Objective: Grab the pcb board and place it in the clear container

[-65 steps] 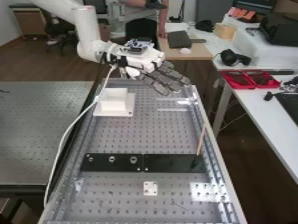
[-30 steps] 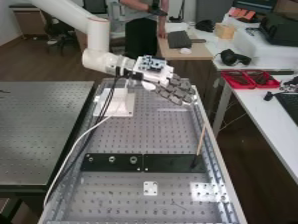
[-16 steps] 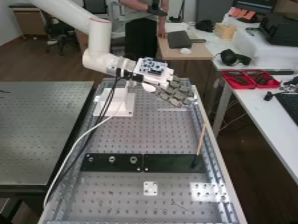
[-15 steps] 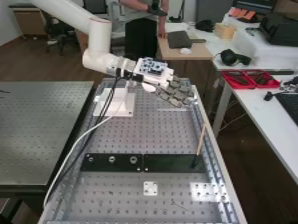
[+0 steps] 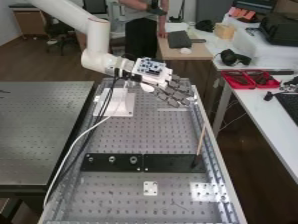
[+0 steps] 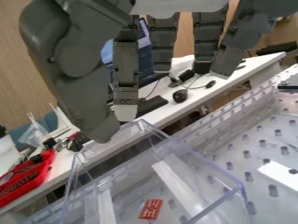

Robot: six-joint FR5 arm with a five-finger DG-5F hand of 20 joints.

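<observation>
Looking along the high view from your left, you have a perforated metal tabletop (image 5: 40, 130), then a white cable (image 5: 67, 145) curving down beside the long perforated tray (image 5: 120, 192). The white arm (image 5: 99, 37) comes in from the upper left. Below it, a white block-shaped mount (image 5: 114, 107) stands on the tray, with two dark plates (image 5: 110, 167) lying end to end nearer you; the left one carries three round metal pieces. Farther right, your hand (image 5: 174, 93) hangs over the tray's far part, its fingers (image 6: 205, 37) relaxed and spread a little, thumb apart from them, pinching nothing. The wrist view shows you the clear container (image 6: 219, 202) below the hand, and your red pcb board (image 6: 151, 208) inside its open rim, apart from the fingers. Light marks cross the board's face, too small for you to read. A small white plate (image 5: 150, 189) with holes lies nearer you. To its right, a thin wooden stick (image 5: 201, 140) tilts above the dark plate, and red bins (image 5: 241, 85) sit on the white tabletop (image 5: 261, 111) at your far right.
</observation>
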